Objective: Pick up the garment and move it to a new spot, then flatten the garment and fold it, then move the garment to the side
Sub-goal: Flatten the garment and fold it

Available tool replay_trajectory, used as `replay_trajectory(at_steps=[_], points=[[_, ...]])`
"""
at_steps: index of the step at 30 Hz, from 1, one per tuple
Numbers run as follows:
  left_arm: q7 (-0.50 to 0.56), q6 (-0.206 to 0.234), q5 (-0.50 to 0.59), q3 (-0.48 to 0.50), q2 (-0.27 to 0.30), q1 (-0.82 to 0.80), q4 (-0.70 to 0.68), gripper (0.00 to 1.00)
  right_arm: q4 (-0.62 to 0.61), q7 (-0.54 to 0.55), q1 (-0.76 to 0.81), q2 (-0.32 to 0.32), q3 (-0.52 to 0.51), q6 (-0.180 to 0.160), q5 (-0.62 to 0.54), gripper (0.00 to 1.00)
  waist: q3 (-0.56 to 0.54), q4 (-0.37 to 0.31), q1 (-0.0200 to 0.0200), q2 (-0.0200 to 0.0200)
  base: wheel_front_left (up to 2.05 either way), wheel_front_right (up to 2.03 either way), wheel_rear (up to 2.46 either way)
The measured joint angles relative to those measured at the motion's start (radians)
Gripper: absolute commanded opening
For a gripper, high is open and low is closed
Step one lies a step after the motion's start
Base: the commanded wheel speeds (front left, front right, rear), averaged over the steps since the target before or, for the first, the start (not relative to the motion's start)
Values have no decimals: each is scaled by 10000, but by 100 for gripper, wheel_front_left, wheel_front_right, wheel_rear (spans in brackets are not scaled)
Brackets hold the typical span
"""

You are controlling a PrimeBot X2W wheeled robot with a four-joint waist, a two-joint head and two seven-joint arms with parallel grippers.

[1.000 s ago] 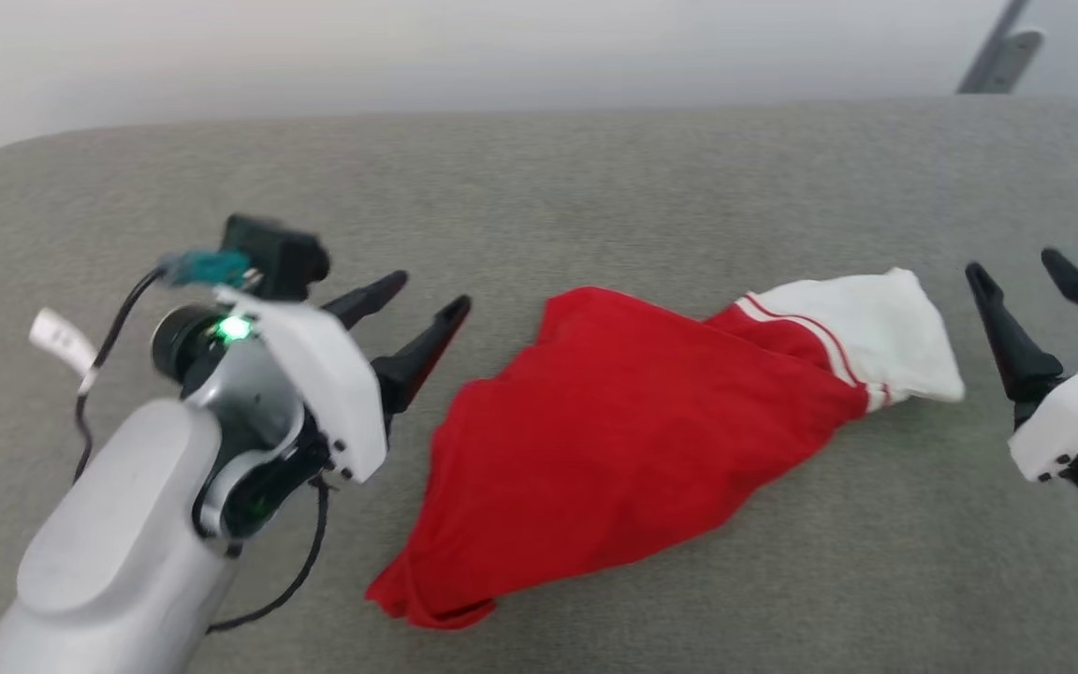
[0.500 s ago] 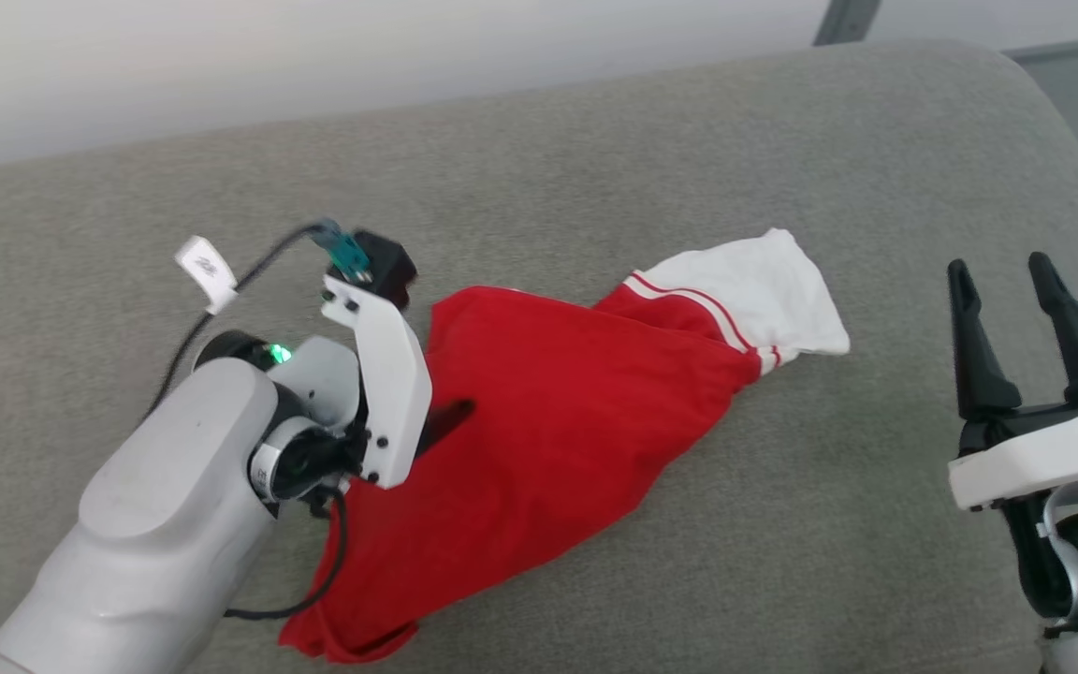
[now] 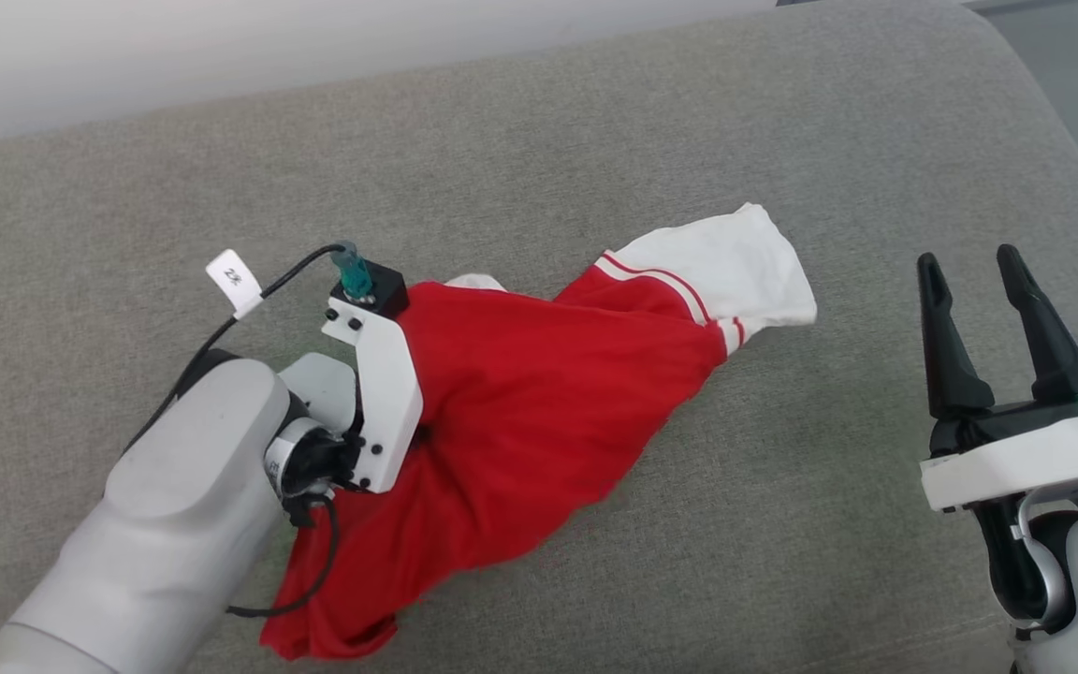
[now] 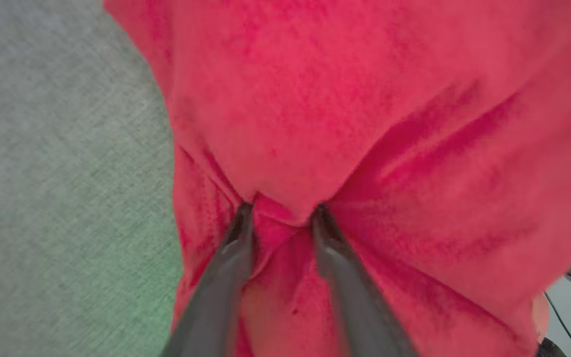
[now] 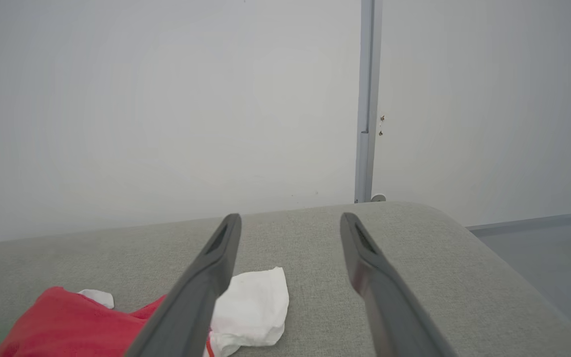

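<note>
The garment (image 3: pixel 539 412), bright red with a white sleeve (image 3: pixel 726 271) edged in thin red stripes, lies crumpled on the grey cushion. My left gripper (image 3: pixel 422 435) is at the garment's left side, its fingertips buried in the cloth. In the left wrist view the left gripper (image 4: pixel 280 210) pinches a bunch of the red fabric (image 4: pixel 365 99), and creases spread out from the pinch. My right gripper (image 3: pixel 968 260) stands open to the right of the garment, apart from it. In the right wrist view the right gripper (image 5: pixel 290 218) is open above the cushion, with the garment (image 5: pixel 67 322) and its white sleeve (image 5: pixel 253 307) at the lower left.
The grey cushion (image 3: pixel 595 140) stretches wide, with a rounded right edge (image 3: pixel 1063 140) that drops toward the floor (image 5: pixel 538 258). A white wall with a vertical metal strip (image 5: pixel 367 99) stands behind it.
My left gripper moved down onto the garment and closed into the red fabric, which now puckers around it. The head camera turned, shifting the whole picture. The right gripper stays open.
</note>
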Motion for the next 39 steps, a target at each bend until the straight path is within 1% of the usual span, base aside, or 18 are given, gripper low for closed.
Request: replay_trajectory(at_steps=[3,6,8,13,16,17,20,23,27,29,30,33,39], points=[[-288,-104,31,-23,-98,-88,263,0,-15,-23,-27,0,-90,0,36,100,-5,104,0,0,0,0,0],[-591,-188,52,0,-12,-169,410,0,-23,-23,-7,-8,-274,0,35,100,-83,250,0,0,0,0,0],[-811,-186,130,88,282,-276,527,0,-27,-4,93,-52,-410,0,19,100,-149,363,0,0,0,0,0],[-1256,-4,253,481,1331,-541,727,0,-207,128,284,13,-700,0,-77,100,-349,661,0,0,0,0,0],[-1643,33,355,681,1793,-802,685,0,-336,228,352,67,-834,0,-165,100,-454,831,0,0,0,0,0],[-1643,33,355,681,1793,-802,685,0,-336,228,352,67,-834,0,-165,100,-454,831,0,0,0,0,0],[-1923,35,385,911,2127,-877,616,0,-414,330,460,107,-855,0,-276,100,-533,978,0,0,0,0,0],[-1935,-13,33,1097,2134,-866,299,0,-510,422,490,153,-853,0,-303,100,-617,1075,0,0,0,0,0],[-1580,-157,-433,1034,2184,-380,-700,0,-637,495,545,169,-892,0,-330,100,-671,1160,0,0,0,0,0],[-1369,-146,-648,989,2220,97,-1398,0,-679,527,618,174,-915,0,-349,100,-672,1185,0,0,0,0,0],[-1254,-69,-713,955,2247,350,-1745,0,-706,564,656,184,-928,0,-366,100,-665,1194,0,0,0,0,0],[-863,309,-1007,780,2334,1171,-3085,0,-759,606,687,205,-1001,0,-374,100,-622,1204,0,0,0,0,0],[-307,1216,-1114,303,2491,2598,-5703,0,-834,671,688,228,-1120,0,-364,100,-505,1210,0,0,0,0,0]])
